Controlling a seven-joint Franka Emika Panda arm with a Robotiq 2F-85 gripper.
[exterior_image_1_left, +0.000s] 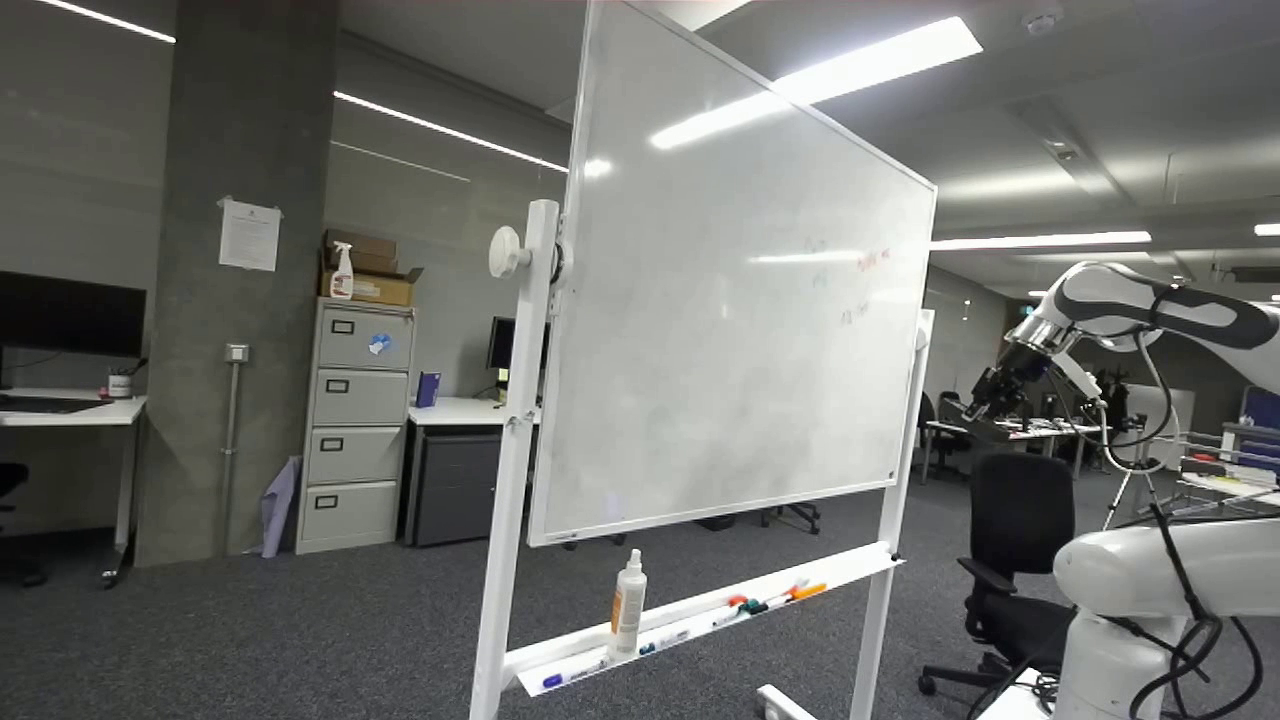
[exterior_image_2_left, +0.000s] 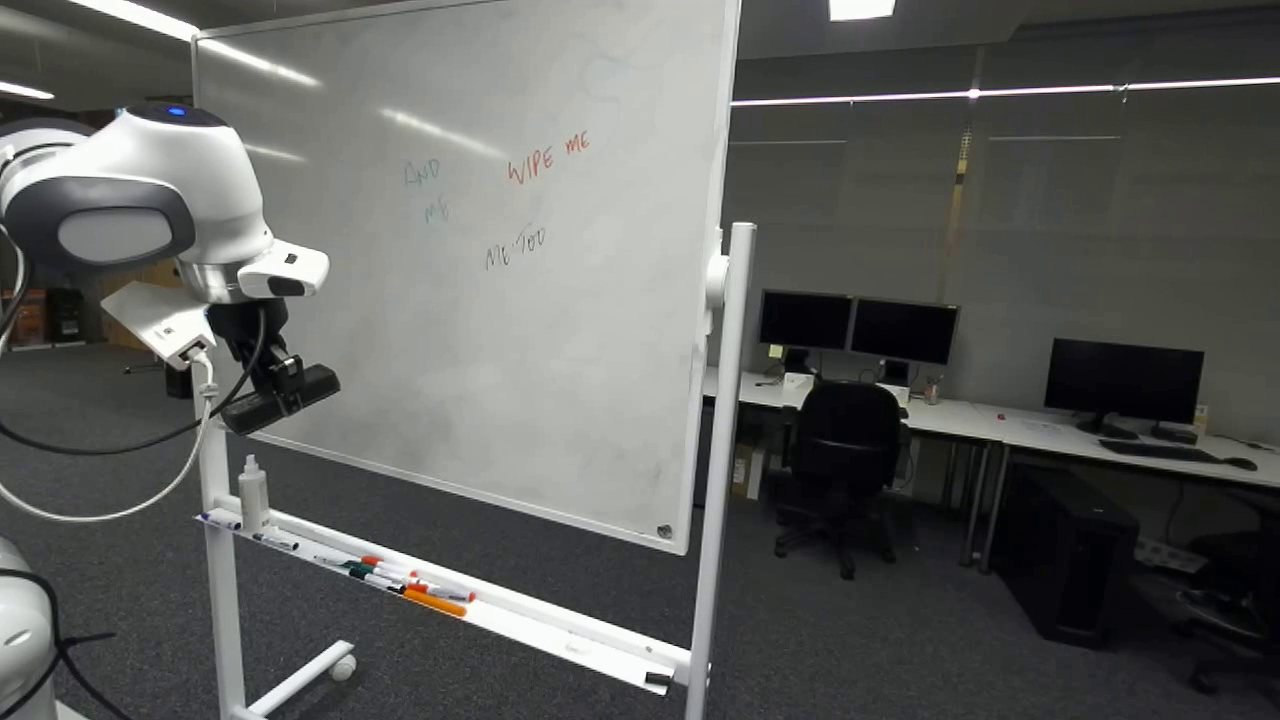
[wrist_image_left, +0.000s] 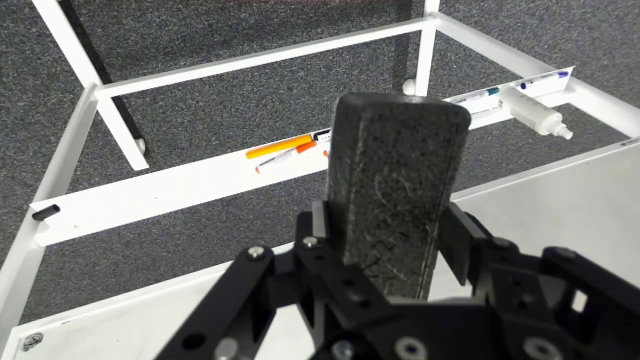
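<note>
My gripper (wrist_image_left: 390, 230) is shut on a black block-shaped eraser (wrist_image_left: 400, 145), its two fingers on the eraser's long sides. In an exterior view the eraser (exterior_image_2_left: 285, 398) hangs tilted under the gripper, in front of the whiteboard's lower left part. In an exterior view the gripper (exterior_image_1_left: 985, 400) shows apart from the whiteboard (exterior_image_1_left: 740, 300), beyond its right edge. The whiteboard bears red writing "WIPE ME" (exterior_image_2_left: 548, 158), green writing "AND ME" (exterior_image_2_left: 424, 190) and black writing "ME TOO" (exterior_image_2_left: 516, 248). This writing shows only faintly in an exterior view (exterior_image_1_left: 865, 280).
A white ledge (exterior_image_2_left: 570, 630) runs under the board. It holds several markers (wrist_image_left: 280, 146), an upright white spray bottle (exterior_image_1_left: 628, 605) and a small black piece (wrist_image_left: 46, 212). White frame posts (exterior_image_2_left: 722, 450) flank the board. An office chair (exterior_image_1_left: 1020, 520) stands near the arm.
</note>
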